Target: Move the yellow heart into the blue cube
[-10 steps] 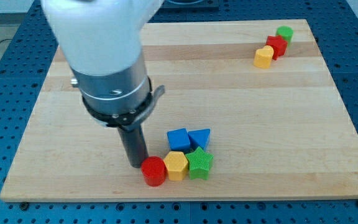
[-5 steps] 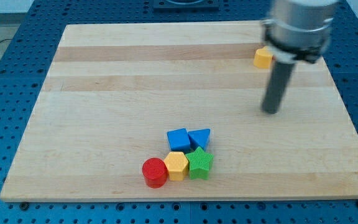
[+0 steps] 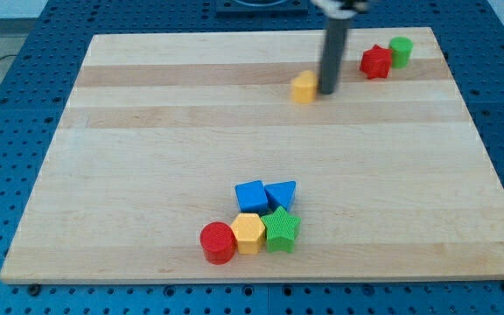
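The yellow heart [image 3: 304,87] lies on the wooden board [image 3: 147,131] near the view's top, right of centre. My tip [image 3: 328,90] is just to its right, touching or almost touching it. The blue cube [image 3: 251,195] sits far below, near the view's bottom centre, with a blue triangle [image 3: 280,193] against its right side.
A red cylinder [image 3: 218,242], a yellow hexagon [image 3: 248,232] and a green star [image 3: 282,229] sit in a row just below the blue cube. A red star-like block [image 3: 375,62] and a green cylinder [image 3: 401,51] stand at the view's top right.
My tip swung from beside the red cylinder up to the top right, then pushed the yellow heart leftward, away from the red and green blocks.
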Robot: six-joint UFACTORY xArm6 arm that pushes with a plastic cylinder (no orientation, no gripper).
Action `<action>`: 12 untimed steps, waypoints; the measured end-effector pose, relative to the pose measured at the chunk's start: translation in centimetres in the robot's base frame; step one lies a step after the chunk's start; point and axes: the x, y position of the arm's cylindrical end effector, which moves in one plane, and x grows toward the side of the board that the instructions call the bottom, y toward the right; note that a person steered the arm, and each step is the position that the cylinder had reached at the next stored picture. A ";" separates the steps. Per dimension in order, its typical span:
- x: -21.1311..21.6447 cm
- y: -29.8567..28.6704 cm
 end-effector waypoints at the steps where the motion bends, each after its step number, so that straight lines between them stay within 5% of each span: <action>1: 0.9 -6.8; 3: -4.2 -5.7; 4: -5.3 -10.1; 6: 6.4 -11.1; 9: -0.2 -6.9; 12: 12.6 -12.5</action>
